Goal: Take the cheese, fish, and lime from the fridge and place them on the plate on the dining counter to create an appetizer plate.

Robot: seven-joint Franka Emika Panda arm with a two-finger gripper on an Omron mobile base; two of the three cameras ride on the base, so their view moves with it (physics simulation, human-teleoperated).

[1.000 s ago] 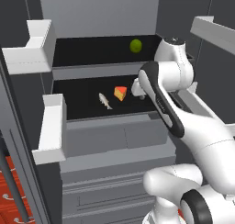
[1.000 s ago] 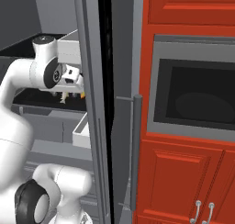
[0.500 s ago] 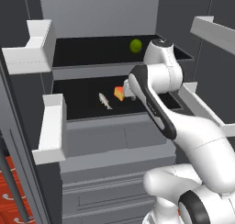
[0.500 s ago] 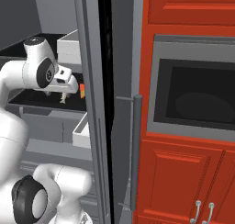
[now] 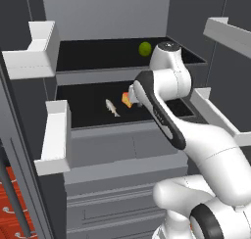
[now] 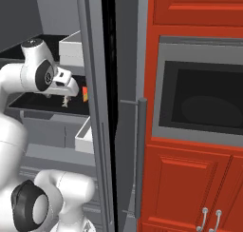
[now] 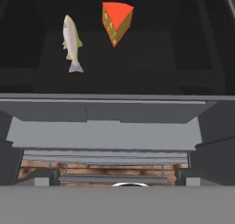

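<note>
**Robot arm reaching into an open fridge toward cheese and fish**

A white robot arm rises from the lower right of the left base view and bends into the open fridge (image 5: pixel 112 150), a tall grey unit with black shelves, white door bins (image 5: pixel 51 135) on both sides and grey drawers below. On the upper black shelf sits the lime (image 5: pixel 145 49), a small yellow-green ball, toward the right. On the shelf beneath it lie the fish (image 5: pixel 112 107), slender and silvery, and just to its right the cheese (image 5: pixel 127 100), an orange wedge partly hidden behind the arm's wrist.

In the right base view, the gripper (image 6: pixel 65 101) hangs from the wrist over the lower shelf, with the cheese (image 6: pixel 85 94) showing as a small orange-red patch just beside it, next to the edge of the fridge door. To the right of the door stand red cabinets (image 6: pixel 190 188) with a built-in oven (image 6: pixel 201 98).

The hand view looks down onto the lower shelf: the fish (image 7: pixel 71 43) lies lengthwise at upper left, the cheese (image 7: pixel 115 21) (red rind face up) near it at upper centre, the two apart. The jaws are spread wide and hold nothing.
</note>
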